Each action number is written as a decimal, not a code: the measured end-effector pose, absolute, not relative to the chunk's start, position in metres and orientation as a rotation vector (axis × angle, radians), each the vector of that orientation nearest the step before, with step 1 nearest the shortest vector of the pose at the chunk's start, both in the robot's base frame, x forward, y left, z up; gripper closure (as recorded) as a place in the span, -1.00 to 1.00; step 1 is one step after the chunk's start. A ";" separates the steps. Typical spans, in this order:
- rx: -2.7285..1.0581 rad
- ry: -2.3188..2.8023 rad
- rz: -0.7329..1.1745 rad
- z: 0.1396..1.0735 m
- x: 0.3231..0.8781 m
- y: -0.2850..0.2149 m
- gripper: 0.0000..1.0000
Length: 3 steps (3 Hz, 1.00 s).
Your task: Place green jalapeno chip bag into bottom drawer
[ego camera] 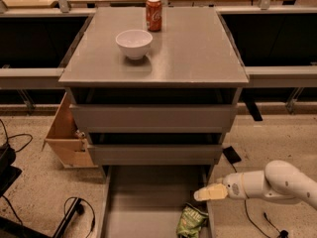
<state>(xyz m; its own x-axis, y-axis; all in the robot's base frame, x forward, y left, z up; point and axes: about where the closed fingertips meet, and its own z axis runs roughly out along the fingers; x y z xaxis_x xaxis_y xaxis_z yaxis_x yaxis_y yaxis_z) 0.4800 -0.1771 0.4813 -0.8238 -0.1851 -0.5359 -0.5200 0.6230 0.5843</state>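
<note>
Over bottom drawer (143,202), gripper (203,194) horizontal, seemingly above bag (190,221)

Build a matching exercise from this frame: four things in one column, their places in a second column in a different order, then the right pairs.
Things
1. white bowl
2. red soda can
3. green jalapeno chip bag
4. gripper

Places
A. at the right rail of the bottom drawer, close by the bag
B. near the back edge of the cabinet top
C. lying on the pulled-out drawer's floor, toward its right side
D. on the cabinet top, left of centre, nearer the front than the can

Pairs: 1-D, 2-B, 3-C, 4-A
</note>
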 end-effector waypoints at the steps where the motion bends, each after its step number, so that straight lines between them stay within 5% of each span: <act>1: -0.674 2.489 0.963 0.544 0.476 -0.190 -1.00; 3: -0.812 2.641 0.757 0.688 0.440 -0.202 -1.00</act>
